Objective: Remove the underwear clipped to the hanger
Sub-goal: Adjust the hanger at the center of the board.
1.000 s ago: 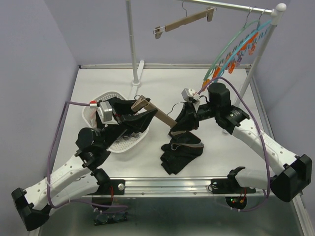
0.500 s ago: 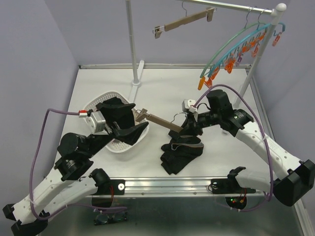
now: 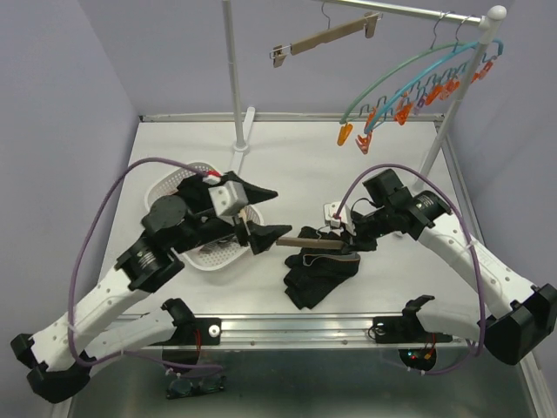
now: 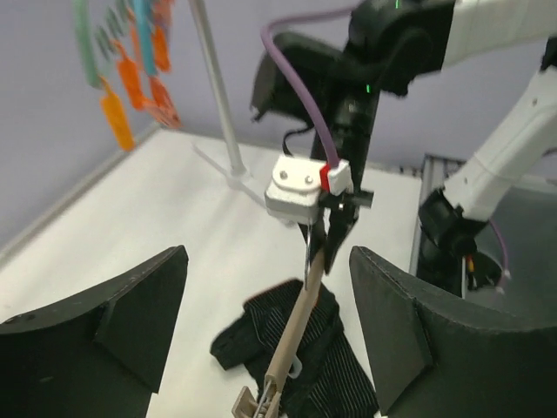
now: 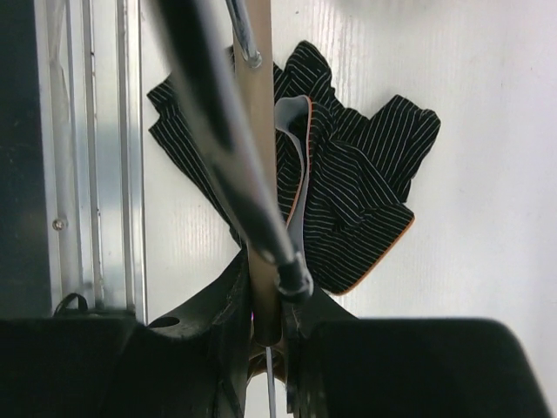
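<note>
Black striped underwear (image 3: pixel 318 272) lies in a heap on the table; it also shows in the left wrist view (image 4: pixel 348 374) and the right wrist view (image 5: pixel 365 165). A wooden hanger (image 3: pixel 313 245) lies low over it. My right gripper (image 3: pixel 342 233) is shut on the hanger's bar near its metal hook (image 5: pixel 244 39). My left gripper (image 3: pixel 283 211) is open and empty, its fingers (image 4: pixel 113 322) on either side of the hanger's clip end (image 4: pixel 261 402) without touching it. I cannot tell whether the clip holds the cloth.
A white basket (image 3: pixel 213 259) sits under my left arm. A rack post (image 3: pixel 233 78) stands at the back. From the rail hang a second wooden hanger (image 3: pixel 326 37) and a curved teal hanger (image 3: pixel 396 70) with orange clips. A metal rail (image 5: pixel 87 157) runs along the table's front edge.
My right gripper has lowered the hanger towards the striped underwear. My left gripper has dropped a little and turned, and now stands open around the hanger's clip end. The teal hanger swung.
</note>
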Action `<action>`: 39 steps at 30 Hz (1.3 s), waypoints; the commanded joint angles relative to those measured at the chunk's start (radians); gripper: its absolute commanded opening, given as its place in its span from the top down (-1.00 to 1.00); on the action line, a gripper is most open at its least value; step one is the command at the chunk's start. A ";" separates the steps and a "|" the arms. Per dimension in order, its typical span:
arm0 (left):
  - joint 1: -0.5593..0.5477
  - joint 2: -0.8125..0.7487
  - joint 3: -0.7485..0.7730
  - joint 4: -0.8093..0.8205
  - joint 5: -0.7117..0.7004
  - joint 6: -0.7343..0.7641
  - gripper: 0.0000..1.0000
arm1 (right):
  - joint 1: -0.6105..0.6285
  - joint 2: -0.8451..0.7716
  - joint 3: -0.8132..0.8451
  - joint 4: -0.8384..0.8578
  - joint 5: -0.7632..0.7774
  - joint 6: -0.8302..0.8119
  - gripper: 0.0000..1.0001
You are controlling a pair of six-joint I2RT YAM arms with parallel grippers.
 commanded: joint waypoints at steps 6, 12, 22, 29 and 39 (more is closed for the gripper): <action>-0.030 0.282 0.070 -0.015 0.229 0.064 -0.67 | 0.024 -0.003 0.103 -0.115 0.048 -0.133 0.99; -0.081 0.385 0.125 -0.021 0.237 0.097 -0.65 | 0.040 0.001 0.103 -0.134 0.058 -0.148 0.99; -0.084 0.446 0.174 -0.220 0.296 0.164 -0.65 | 0.043 -0.073 0.091 -0.149 0.147 -0.278 0.99; -0.061 0.480 0.156 -0.205 0.375 0.089 -0.66 | 0.044 -0.107 0.071 -0.163 0.165 -0.340 0.99; -0.041 0.586 0.197 -0.283 0.454 0.011 -0.66 | 0.044 -0.173 0.017 -0.109 0.289 -0.340 0.99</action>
